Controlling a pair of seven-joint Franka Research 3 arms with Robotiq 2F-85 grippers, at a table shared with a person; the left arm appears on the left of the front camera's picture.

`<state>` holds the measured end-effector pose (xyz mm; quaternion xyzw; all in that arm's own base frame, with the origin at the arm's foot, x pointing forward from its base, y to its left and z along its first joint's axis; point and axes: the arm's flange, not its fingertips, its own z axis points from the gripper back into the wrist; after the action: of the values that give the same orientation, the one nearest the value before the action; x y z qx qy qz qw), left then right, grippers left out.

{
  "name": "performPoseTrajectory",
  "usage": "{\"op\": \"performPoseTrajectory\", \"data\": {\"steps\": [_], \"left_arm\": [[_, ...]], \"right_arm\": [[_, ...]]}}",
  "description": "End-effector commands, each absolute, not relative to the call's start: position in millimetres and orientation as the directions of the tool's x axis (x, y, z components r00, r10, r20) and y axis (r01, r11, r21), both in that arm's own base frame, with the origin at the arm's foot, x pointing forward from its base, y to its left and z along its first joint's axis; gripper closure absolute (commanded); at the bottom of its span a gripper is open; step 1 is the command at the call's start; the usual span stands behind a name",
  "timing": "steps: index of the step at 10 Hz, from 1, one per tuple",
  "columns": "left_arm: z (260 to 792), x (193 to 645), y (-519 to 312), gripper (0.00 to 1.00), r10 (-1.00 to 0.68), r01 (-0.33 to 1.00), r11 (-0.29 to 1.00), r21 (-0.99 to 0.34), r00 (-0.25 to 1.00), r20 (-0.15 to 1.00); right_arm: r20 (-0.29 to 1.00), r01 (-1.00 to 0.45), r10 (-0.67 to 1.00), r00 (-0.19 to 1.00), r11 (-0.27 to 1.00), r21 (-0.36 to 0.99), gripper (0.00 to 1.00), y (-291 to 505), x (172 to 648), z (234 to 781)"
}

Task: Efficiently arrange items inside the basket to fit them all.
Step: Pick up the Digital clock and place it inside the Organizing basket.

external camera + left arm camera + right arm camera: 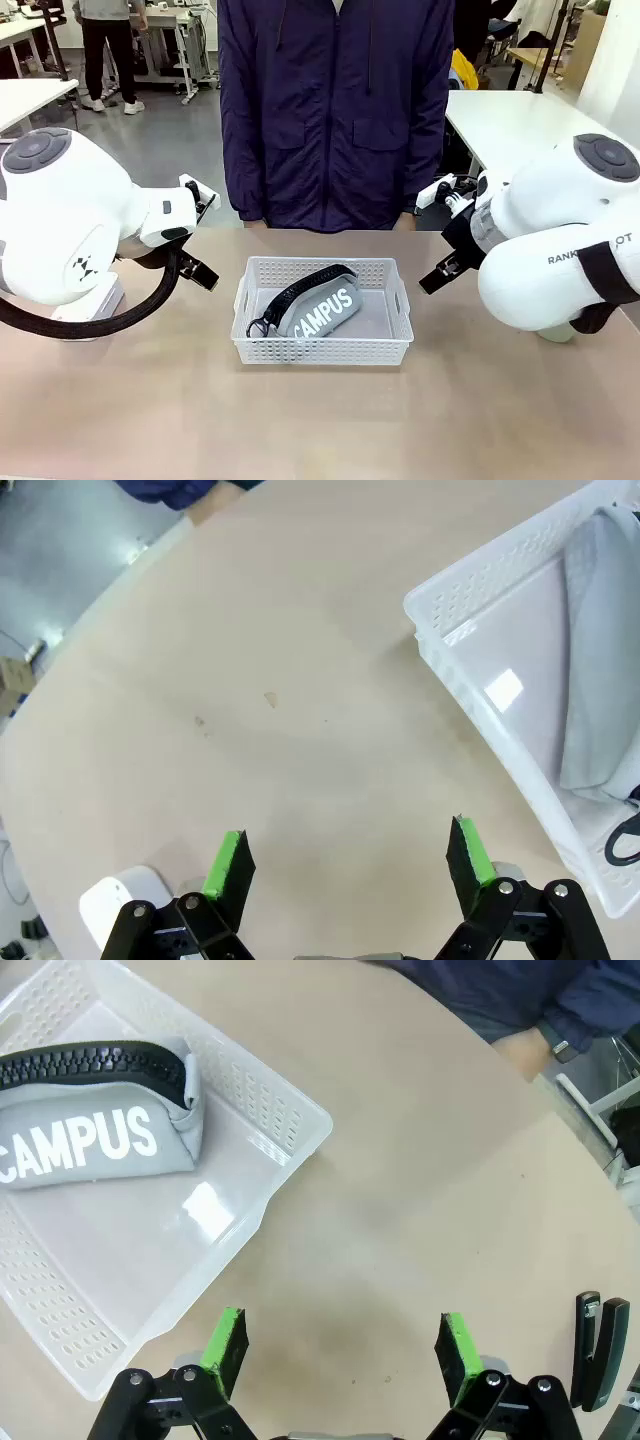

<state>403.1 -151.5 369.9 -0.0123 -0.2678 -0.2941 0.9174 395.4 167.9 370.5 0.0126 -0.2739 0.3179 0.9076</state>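
The white perforated basket point(322, 348) stands at the table's middle. In it lies the grey "CAMPUS" pouch point(322, 305), set diagonally, its black zipper strap and ring toward the basket's left. My left gripper point(348, 858) hovers open over bare table, with the basket point(480, 590) and the pouch point(600, 660) off to one side. My right gripper point(342, 1345) is open above bare table beside the basket's corner point(300, 1120), and the pouch point(90, 1140) shows its lettering. A black stapler point(598, 1350) lies close to the right gripper. A small white box point(115, 910) sits by the left gripper.
A person in a dark blue jacket point(335, 110) stands at the far edge, both hands point(520, 1055) resting on the table. The white box point(90, 300) sits under my left arm. A pale rounded thing point(555, 333) peeks from under my right arm.
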Motion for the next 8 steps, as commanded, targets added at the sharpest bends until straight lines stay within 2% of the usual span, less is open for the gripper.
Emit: {"op": "performPoseTrajectory", "data": {"steps": [1,8], "left_arm": [[370.1,403.1,-151.5,0.0,-0.533,0.546,0.827,0.135,0.683,0.499],[370.1,403.1,-151.5,0.0,-0.533,0.546,0.827,0.135,0.683,0.499]], "right_arm": [[0.505,-0.584,0.57,0.648,0.798,-0.151,0.0,167.9,395.4,370.5],[0.505,-0.584,0.57,0.648,0.798,-0.151,0.0,167.9,395.4,370.5]]}}
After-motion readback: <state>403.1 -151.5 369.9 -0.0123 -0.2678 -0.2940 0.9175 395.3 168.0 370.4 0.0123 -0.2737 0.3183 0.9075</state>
